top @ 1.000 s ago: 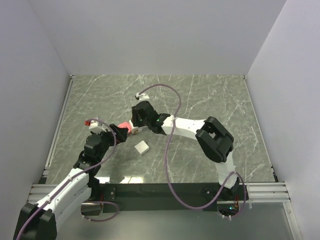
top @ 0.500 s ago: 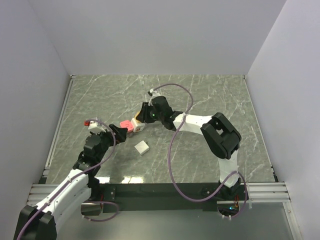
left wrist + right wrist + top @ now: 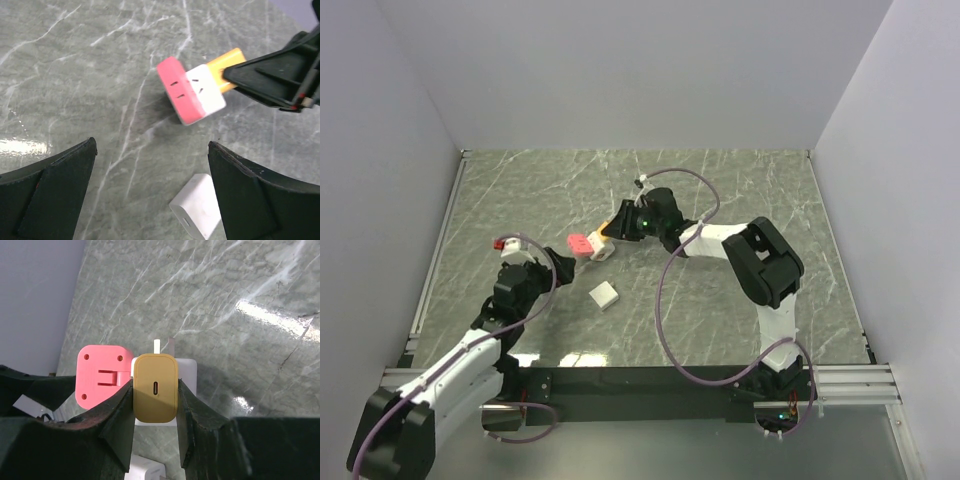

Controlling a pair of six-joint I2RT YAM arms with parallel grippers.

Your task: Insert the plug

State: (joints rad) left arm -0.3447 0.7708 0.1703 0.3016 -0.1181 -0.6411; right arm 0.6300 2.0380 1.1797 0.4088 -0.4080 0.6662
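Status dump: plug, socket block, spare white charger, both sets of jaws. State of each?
yellow plug: clamped in right jaws, butted against socket block's white end; seating depth unclear.
socket block: joined to plug; pink-face slots empty.
white charger: lying loose, untouched.
left gripper: jaws wide open, empty.
right gripper: jaws shut on yellow plug.

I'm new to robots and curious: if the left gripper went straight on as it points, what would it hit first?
The left gripper would most likely meet the pink-and-white socket block first. The small white block lies lower, off to one side, though depth is unclear.
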